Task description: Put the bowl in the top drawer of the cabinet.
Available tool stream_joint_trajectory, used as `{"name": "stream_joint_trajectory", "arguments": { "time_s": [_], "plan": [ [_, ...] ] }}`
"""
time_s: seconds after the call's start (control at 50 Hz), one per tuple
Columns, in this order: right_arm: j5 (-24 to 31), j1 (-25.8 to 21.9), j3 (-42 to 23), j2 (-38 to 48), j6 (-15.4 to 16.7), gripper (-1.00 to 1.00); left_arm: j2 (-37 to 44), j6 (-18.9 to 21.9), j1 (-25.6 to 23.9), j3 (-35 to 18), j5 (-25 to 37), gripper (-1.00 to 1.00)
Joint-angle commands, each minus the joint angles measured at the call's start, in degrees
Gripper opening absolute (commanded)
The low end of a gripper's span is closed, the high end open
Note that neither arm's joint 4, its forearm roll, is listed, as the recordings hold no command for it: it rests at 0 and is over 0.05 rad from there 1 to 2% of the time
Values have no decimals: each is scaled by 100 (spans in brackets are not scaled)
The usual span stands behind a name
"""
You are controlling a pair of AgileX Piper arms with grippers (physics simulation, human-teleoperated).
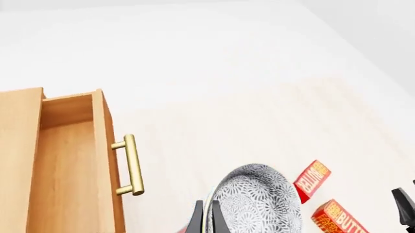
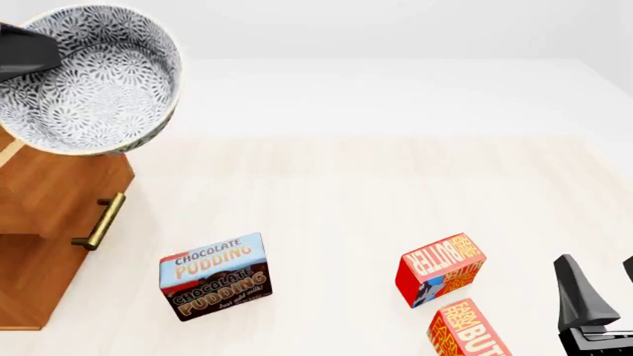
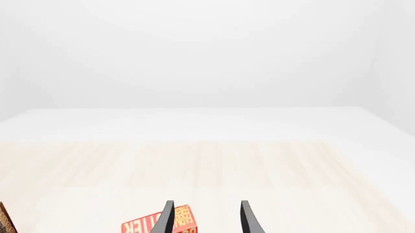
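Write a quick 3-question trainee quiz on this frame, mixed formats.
1. True or false: the bowl rests on the table.
2. Which hand holds the bowl: A) left hand B) right hand
3. Fill in: the top drawer is ____ (open/closed).

Key:
1. False; it is held up above the table.
2. A; its fingers pinch the rim, while the right hand is open with nothing in it.
3. Open.

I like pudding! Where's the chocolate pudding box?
In the front view, the chocolate pudding box stands on the table, just right of the cabinet, left of the butter boxes.
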State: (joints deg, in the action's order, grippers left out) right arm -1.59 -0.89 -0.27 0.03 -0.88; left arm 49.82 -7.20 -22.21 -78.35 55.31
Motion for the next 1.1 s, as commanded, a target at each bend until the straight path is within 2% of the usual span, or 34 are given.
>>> {"name": "stream_joint_trajectory", "arguments": {
  "time_s": [0.02, 0.34, 0.4, 0.42, 0.44, 0.46, 0.56, 0.7, 0.8, 0.82, 0.92, 0.94, 1.1],
  "plan": [
    [-1, 2, 0, 0, -3, 100, 243, -401, 537, -347, 14, -100],
    [-7, 7, 0, 0, -9, 100, 377, -1071, 1100, -311, -244, -100],
    [-6, 6, 0, 0, -12, 100, 425, -869, 1227, -382, -266, -100],
    [-9, 5, 0, 0, -11, 100, 414, -919, 1240, -358, -283, -100],
    [-7, 7, 0, 0, -10, 100, 353, -1223, 1260, -284, -333, -100],
    [-7, 6, 0, 0, -10, 100, 362, -1154, 1253, -333, -316, -100],
    [-6, 6, 0, 0, -6, 100, 377, -1421, 1465, -338, -362, -100],
    [-6, 13, 0, 0, -8, 100, 531, -1587, 1864, -256, -373, -100],
    [-13, 7, 0, 0, -14, 100, 608, -1525, 2043, -291, -375, -100],
    [-11, 6, 0, 0, -13, 100, 626, -1689, 2136, -204, -386, -100],
    [-11, 5, 0, 0, -11, 100, 672, -1647, 2278, -275, -375, -100],
    [-12, 3, 0, 0, -11, 100, 699, -1767, 2348, -241, -351, -100],
    [-14, 6, 0, 0, -14, 100, 834, -1845, 2682, -583, -233, -100]
  ]
}}
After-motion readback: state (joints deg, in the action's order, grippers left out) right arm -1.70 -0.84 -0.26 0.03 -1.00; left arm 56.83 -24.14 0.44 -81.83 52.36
